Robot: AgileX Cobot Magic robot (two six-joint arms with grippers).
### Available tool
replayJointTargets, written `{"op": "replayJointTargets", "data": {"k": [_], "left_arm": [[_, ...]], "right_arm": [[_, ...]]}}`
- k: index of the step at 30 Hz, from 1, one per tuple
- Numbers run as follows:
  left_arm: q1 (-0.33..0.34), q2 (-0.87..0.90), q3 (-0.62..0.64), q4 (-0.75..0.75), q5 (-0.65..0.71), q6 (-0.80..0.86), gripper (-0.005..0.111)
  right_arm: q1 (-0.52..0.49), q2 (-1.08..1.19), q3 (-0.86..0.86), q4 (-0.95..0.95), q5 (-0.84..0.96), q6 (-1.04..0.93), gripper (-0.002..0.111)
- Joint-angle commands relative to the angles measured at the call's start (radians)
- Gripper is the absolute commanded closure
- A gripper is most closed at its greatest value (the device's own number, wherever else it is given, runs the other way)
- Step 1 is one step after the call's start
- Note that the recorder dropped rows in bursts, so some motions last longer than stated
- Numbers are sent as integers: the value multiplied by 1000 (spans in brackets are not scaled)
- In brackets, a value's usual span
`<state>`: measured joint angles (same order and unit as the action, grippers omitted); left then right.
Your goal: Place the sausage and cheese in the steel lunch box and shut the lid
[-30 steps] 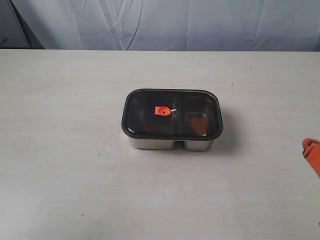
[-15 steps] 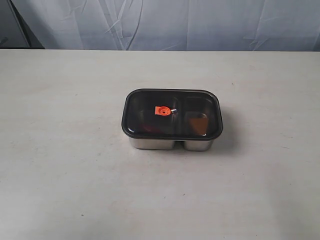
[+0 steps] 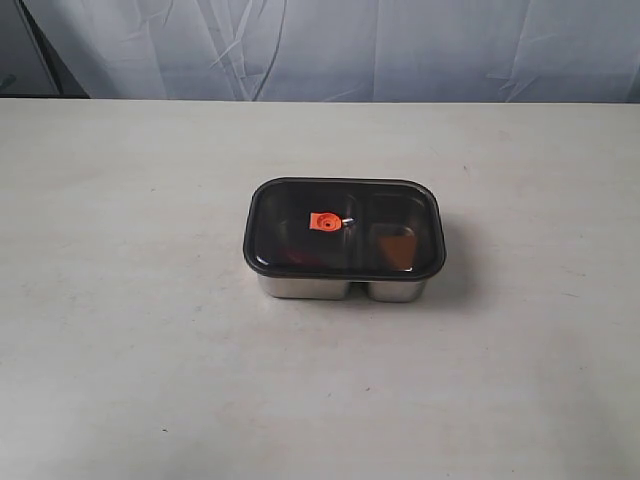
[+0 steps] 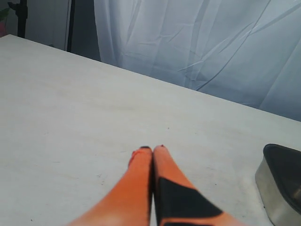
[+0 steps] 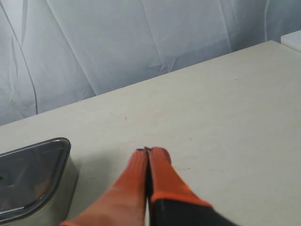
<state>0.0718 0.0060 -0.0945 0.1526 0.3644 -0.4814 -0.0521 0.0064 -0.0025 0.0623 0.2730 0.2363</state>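
While the lid (image 3: 345,215) caps the steel lunch box (image 3: 310,288), it lies between the left tool (image 4: 153,149) and right tool (image 5: 148,150), both pinched shut and empty, touching neither.

Left hand (image 4: 152,149) and right hand (image 5: 149,150), both orange, both closed tight tip against tip, each empty.

Nothing legible shows in any view: no text, label, brand, number or sign can be read on the lid (image 3: 345,228), the steel lunch box (image 3: 340,289), the table (image 3: 150,350) or the curtain (image 3: 400,50) behind it
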Motion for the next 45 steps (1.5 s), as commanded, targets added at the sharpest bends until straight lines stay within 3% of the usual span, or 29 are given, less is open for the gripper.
{"op": "replayJointTargets", "data": {"k": [1, 10, 16, 45], "left_arm": [[6, -6, 6, 3, -4, -5, 107], [3, -6, 6, 3, -4, -5, 107], [-54, -6, 6, 7, -4, -5, 107], [-54, -6, 6, 7, -6, -5, 107]], "right_arm": [[-6, -6, 2, -12, 3, -1, 109], [-6, -6, 2, -12, 3, -1, 109], [-6, -6, 2, -5, -5, -1, 109], [-6, -6, 2, 3, -5, -1, 109]]}}
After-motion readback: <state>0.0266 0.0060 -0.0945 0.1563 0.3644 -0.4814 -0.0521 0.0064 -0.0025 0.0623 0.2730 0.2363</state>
